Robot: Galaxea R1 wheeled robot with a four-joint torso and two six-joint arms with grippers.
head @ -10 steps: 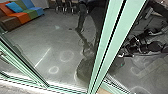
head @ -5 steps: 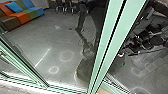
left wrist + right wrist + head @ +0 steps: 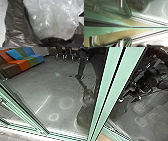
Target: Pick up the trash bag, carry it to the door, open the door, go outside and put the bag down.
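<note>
A green door frame (image 3: 110, 94) slants up through the head view, with glass on both sides. Right of this frame is a dark jointed shape (image 3: 145, 84); I cannot tell whether it is an arm or a reflection. The black trash bag (image 3: 16, 23) looms close in the left wrist view, its mouth open around crumpled clear plastic (image 3: 50, 21). In the right wrist view the green door edge (image 3: 144, 26) runs across, with a curved metal handle (image 3: 95, 41) beside it.
Beyond the glass are a colourful sofa (image 3: 22, 62), chairs (image 3: 65, 54) and a grey floor (image 3: 42, 82). A green-edged frame (image 3: 22, 109) crosses the lower left. In the right wrist view a tan strip (image 3: 115, 36) lies by the pale tracks (image 3: 142, 34).
The dark jointed shape right of the door frame has shifted and changed its outline. The pale patches on the floor near it look different. The door frame has stayed where it was.
</note>
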